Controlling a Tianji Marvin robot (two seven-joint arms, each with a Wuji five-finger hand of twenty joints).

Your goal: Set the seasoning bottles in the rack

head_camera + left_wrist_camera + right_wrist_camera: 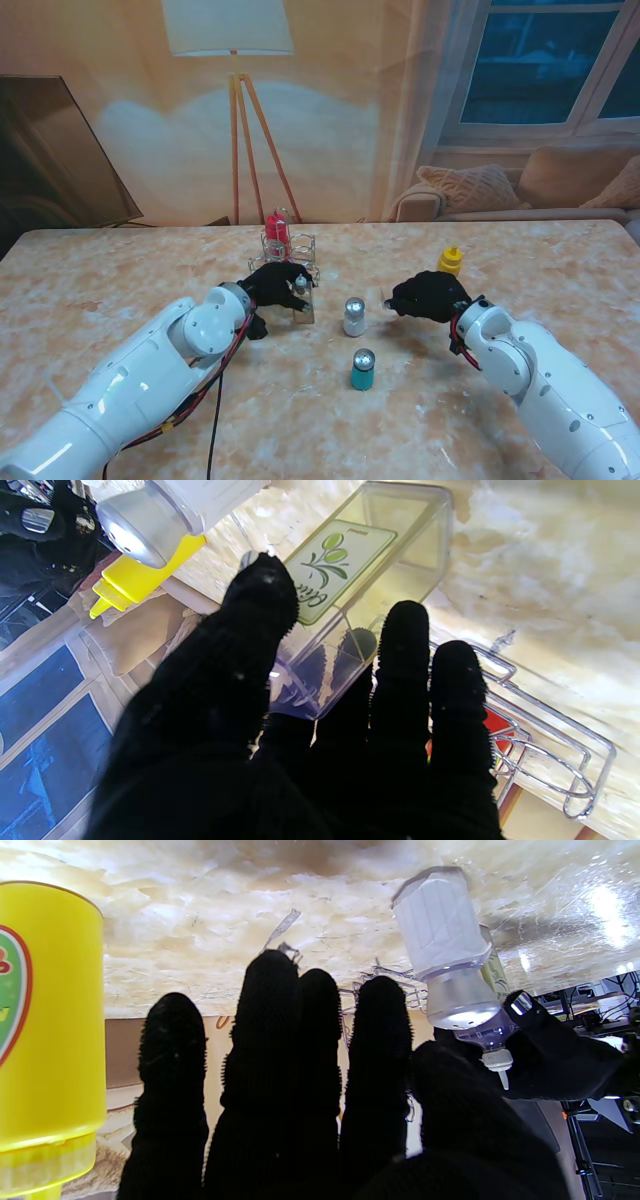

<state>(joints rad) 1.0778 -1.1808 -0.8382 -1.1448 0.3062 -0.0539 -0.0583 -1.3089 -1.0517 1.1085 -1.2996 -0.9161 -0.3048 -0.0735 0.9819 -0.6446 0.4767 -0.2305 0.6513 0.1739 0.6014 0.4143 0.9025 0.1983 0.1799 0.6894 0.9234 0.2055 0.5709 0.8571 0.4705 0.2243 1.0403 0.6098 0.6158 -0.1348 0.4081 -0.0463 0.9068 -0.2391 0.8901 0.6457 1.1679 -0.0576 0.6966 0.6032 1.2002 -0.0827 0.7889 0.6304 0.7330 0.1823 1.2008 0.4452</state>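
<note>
- The left hand (272, 284), in a black glove, is closed around a clear square oil bottle (303, 305) with an olive label; the left wrist view shows thumb (260, 605) on one face and fingers (402, 645) on the other.
- The bottle stands upright, just on the near side of the wire rack (290, 250), which sits at the middle of the table (120, 280) and already holds a red bottle (277, 230).
- The right hand (430, 296) hovers with fingers spread, holding nothing, beside a yellow bottle (450, 261).
- A white shaker (354, 317) and a teal shaker (362, 369) stand loose between the two hands, nearer to me than the rack.
- To do this step well, I judge the bottle should be kept upright, lifted clear of the rack's near rail, centred over an empty ring, and lowered straight before the fingers let go, without knocking the red bottle.
</note>
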